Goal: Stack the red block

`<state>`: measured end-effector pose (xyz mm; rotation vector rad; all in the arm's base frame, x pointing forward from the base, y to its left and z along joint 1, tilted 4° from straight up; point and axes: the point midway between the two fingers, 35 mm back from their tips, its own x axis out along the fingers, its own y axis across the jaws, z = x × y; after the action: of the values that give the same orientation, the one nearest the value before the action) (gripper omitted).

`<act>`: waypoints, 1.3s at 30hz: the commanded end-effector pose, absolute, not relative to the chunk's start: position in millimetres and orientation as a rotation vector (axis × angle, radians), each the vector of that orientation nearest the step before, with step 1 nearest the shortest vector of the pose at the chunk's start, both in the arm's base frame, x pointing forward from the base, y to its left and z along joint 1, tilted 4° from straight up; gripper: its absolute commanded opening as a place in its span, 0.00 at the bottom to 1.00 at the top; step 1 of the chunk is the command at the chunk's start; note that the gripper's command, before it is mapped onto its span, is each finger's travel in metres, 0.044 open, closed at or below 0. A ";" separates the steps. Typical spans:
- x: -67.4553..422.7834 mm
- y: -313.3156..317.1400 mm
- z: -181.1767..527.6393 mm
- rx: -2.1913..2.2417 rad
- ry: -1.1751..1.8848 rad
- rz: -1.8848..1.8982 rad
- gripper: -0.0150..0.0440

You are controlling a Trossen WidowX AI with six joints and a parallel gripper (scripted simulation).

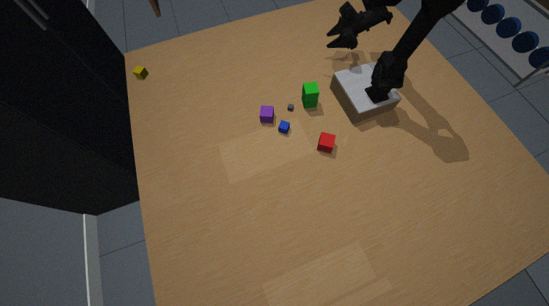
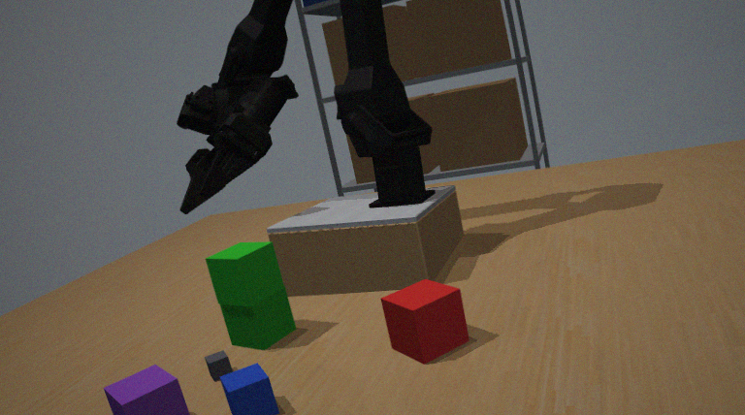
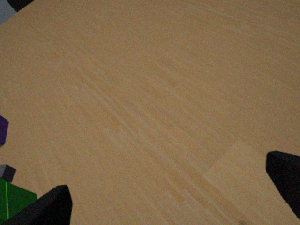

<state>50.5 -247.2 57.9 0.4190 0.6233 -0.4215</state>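
The red block (image 1: 326, 141) (image 2: 425, 320) sits alone on the wooden table (image 1: 283, 213), in front of the arm's base. The green tower (image 1: 310, 94) (image 2: 249, 292), two green blocks high, stands upright to its left, next to the base. A corner of it shows at the lower left edge of the wrist view (image 3: 9, 201). My gripper (image 1: 329, 40) (image 2: 189, 202) (image 3: 172, 178) is open and empty. It hangs high in the air, pointing down at bare table behind the tower, well away from the red block.
The arm stands on a white-topped box (image 1: 352, 84) (image 2: 351, 256). A purple block (image 1: 266, 114) (image 2: 145, 391), a blue block (image 1: 284, 126) (image 2: 249, 391) and a tiny grey cube (image 1: 290, 106) (image 2: 217, 364) lie near the tower. A yellow block (image 1: 139, 71) sits near the far table edge.
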 end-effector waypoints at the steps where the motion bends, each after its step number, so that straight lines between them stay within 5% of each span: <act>1: 72.1 -244.3 59.1 0.474 0.673 -0.369 1.00; 39: 228.1 -153.9 63.1 0.600 1.133 -0.113 1.00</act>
<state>215.9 -161.5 62.0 0.6372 1.1002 -0.1246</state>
